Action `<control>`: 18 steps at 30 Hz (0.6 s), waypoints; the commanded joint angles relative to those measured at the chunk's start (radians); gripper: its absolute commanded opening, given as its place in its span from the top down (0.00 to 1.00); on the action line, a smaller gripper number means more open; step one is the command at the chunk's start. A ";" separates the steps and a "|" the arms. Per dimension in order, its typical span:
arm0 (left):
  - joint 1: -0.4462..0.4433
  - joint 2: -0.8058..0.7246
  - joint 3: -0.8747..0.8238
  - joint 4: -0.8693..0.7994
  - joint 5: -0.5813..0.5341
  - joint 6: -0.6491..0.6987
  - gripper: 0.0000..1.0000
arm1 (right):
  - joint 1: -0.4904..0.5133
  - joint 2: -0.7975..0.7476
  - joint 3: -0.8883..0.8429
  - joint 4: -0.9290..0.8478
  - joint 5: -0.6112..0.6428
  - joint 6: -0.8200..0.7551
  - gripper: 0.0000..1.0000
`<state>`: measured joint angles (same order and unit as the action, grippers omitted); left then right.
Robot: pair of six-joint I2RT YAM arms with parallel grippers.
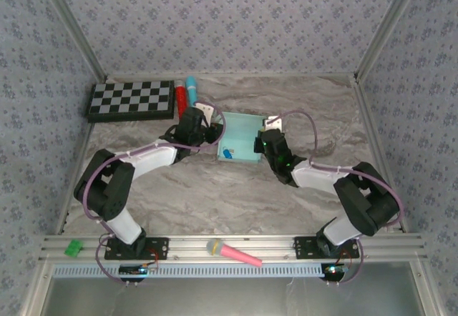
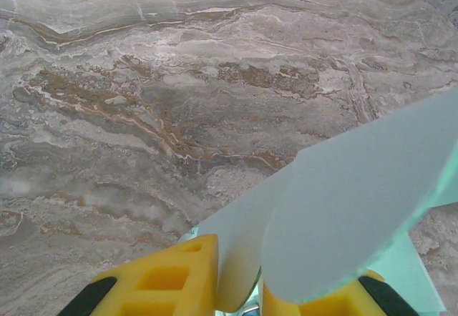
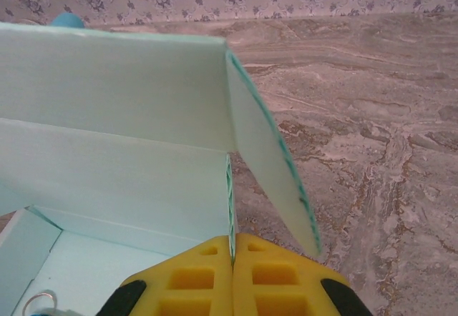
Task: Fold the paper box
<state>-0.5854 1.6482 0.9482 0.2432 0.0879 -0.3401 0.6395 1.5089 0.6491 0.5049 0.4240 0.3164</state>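
Observation:
The paper box (image 1: 241, 131) is pale aqua card, partly raised, lying open in the middle of the table between the two arms. My left gripper (image 1: 212, 134) is at its left side, and the left wrist view shows the yellow fingers (image 2: 179, 277) part open around overlapping pale flaps (image 2: 343, 201) of the box. My right gripper (image 1: 262, 144) is at the box's right side. Its yellow fingertips (image 3: 207, 262) are pressed together on the edge of an upright wall (image 3: 114, 166), and a side flap (image 3: 268, 151) sticks out to the right.
A black-and-white checkerboard (image 1: 131, 100) lies at the back left, with a turquoise marker (image 1: 191, 85) and a red object (image 1: 182, 97) next to it. A pink microphone (image 1: 234, 252) and a small green piece (image 1: 73, 247) rest on the front rail. Patterned walls enclose the marble table (image 1: 215, 194).

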 commanded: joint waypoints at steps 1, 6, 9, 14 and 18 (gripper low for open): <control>-0.008 0.014 0.033 0.039 -0.004 -0.023 0.79 | 0.009 0.021 0.041 0.040 0.018 0.031 0.93; -0.009 0.015 0.022 0.057 -0.001 -0.033 0.81 | 0.010 0.049 0.066 0.040 0.014 0.021 0.93; -0.009 0.015 0.021 0.060 -0.001 -0.034 0.84 | 0.011 0.064 0.078 0.045 0.016 0.018 0.93; -0.009 0.024 0.023 0.066 -0.001 -0.031 0.88 | 0.009 0.090 0.114 0.047 0.021 0.000 0.93; -0.009 0.034 0.016 0.090 -0.011 -0.026 0.90 | 0.006 0.118 0.135 0.057 0.015 -0.008 0.93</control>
<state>-0.5846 1.6650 0.9489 0.2584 0.0509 -0.3569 0.6403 1.5978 0.7460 0.5205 0.4446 0.3141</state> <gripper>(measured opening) 0.099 0.070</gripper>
